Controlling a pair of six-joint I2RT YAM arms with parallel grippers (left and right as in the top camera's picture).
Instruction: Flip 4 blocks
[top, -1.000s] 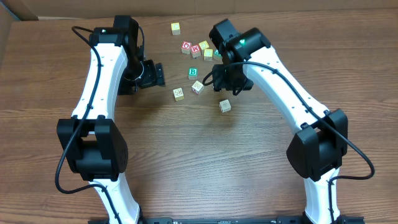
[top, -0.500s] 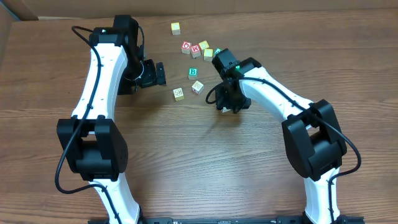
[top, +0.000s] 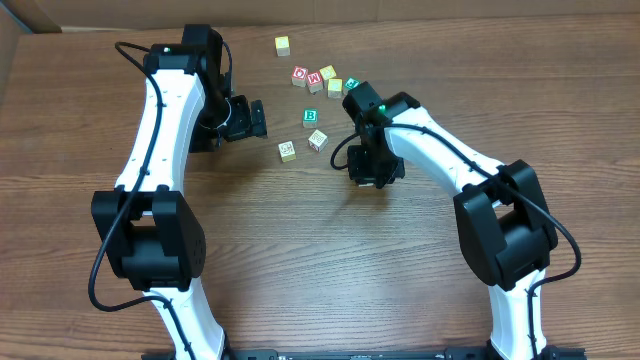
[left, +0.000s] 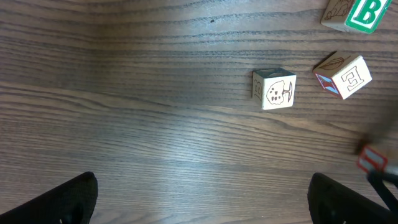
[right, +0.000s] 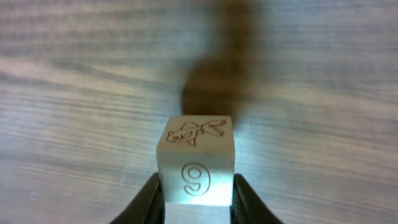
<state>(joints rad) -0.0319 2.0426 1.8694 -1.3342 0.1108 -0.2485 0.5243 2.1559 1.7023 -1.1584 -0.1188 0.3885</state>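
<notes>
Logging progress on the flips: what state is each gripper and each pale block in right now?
left gripper: open, empty
right gripper: shut on fish block
fish block: gripped on both sides
tree block: lying free
E block: lying free
B block: lying free, green B up

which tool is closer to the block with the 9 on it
Right. The right tool has a finger on each side of the 9 block, gripping it. The left tool is open and well away to its left, touching nothing.
</notes>
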